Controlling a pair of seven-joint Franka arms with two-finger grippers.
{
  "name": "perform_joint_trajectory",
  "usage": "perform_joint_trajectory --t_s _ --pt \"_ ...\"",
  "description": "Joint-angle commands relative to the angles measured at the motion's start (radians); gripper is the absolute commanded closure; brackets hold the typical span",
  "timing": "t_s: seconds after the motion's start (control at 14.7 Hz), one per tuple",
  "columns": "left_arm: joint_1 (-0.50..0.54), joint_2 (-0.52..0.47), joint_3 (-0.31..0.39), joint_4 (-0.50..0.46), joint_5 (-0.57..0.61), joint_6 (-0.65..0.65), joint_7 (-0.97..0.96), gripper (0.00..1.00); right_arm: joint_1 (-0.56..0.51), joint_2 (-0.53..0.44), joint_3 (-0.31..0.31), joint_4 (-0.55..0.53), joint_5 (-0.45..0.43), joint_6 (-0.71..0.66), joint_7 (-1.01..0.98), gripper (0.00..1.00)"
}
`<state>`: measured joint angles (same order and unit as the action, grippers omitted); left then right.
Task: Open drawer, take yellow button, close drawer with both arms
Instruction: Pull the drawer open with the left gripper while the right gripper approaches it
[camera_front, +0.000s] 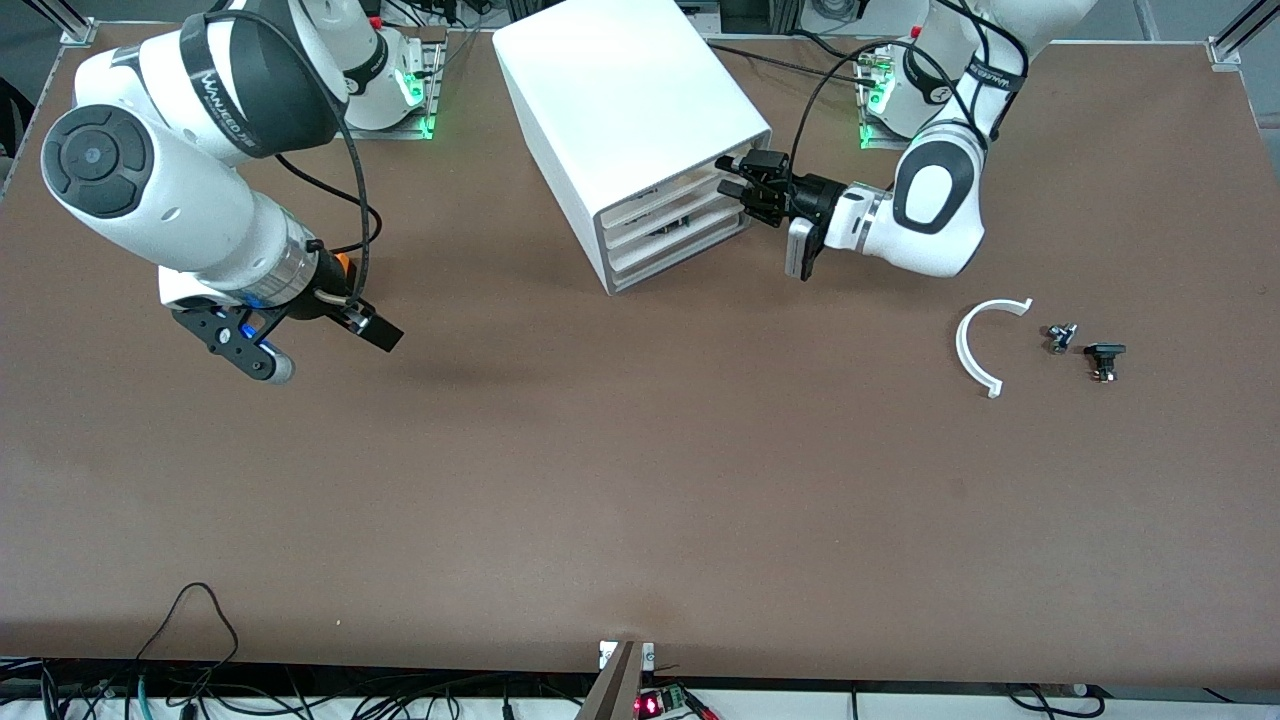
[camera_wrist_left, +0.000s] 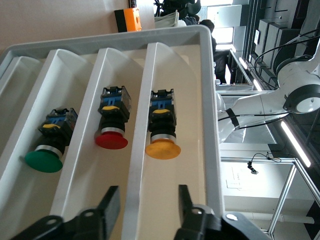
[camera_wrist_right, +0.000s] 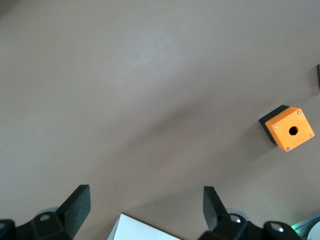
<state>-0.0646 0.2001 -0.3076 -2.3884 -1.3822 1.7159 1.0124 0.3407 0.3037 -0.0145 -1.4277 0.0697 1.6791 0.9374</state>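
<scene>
Spread open and empty, our left gripper faces the orange-yellow capped push-button, mid-frame in the white compartmented drawer, while our right gripper waits wide open

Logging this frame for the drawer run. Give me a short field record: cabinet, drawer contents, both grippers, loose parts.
cabinet: white drawer cabinet, near the arms' bases
drawer contents: green button, red button, orange-yellow button, one per compartment
left gripper: open, at the cabinet's drawer fronts
right gripper: open, over bare table
orange box: on the table, toward the right arm's end
loose parts: white curved piece, two small dark parts, toward the left arm's end
</scene>
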Motion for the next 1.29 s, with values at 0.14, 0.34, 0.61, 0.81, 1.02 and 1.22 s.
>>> perform_joint_trajectory --t_s 0.14,0.34,0.61,0.81,1.02,1.22 --pt "0.003 -0.024 -0.016 -0.041 -0.041 0.022 0.029 0.48 0.031 0.041 -0.005 0.069 0.002 -0.012 0.08 0.0" --pt "0.005 -0.016 -0.042 -0.046 -0.044 0.049 0.031 0.56 0.041 0.041 -0.005 0.081 0.002 -0.013 0.092 0.0" --pt "0.008 -0.004 -0.074 -0.046 -0.052 0.067 0.037 0.9 0.07 0.052 -0.005 0.122 0.01 -0.01 0.182 0.0" --pt "0.019 -0.002 -0.074 -0.043 -0.051 0.064 0.037 1.0 0.11 0.092 -0.005 0.18 0.012 0.001 0.308 0.0" --pt "0.04 -0.001 -0.07 -0.031 -0.044 0.063 0.02 1.0 0.158 0.156 -0.005 0.275 0.012 0.001 0.444 0.0" --pt "0.103 0.028 -0.065 0.015 0.011 0.063 0.015 1.0 0.196 0.198 -0.005 0.323 0.012 0.02 0.541 0.0"
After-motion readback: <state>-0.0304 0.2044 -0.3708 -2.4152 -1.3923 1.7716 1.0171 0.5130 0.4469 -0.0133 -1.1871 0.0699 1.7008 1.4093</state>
